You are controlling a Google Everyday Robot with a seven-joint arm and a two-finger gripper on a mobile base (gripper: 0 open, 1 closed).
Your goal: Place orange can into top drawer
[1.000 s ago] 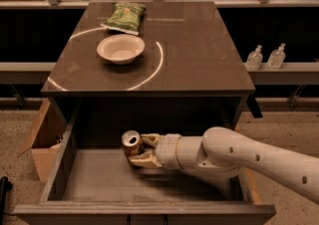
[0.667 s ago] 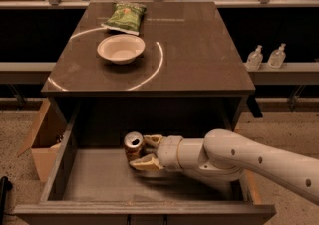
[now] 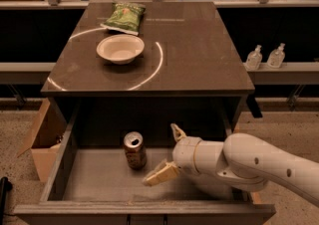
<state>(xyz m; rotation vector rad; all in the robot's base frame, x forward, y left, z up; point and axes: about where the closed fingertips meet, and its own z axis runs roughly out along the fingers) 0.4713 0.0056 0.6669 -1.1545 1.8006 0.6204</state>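
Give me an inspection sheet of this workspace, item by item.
Surface: dark cabinet top, with a pale arc across it.
Job's things: orange can stands upright on the floor of the open top drawer, with nothing touching it.
Clutter: white bowl and green chip bag on the cabinet top.
Grippers: gripper open, over the drawer floor, right of the can and apart from it.
Cables: some on the desk at the back.
Surroundings: cardboard box on the floor at left; two clear bottles on a ledge at right.
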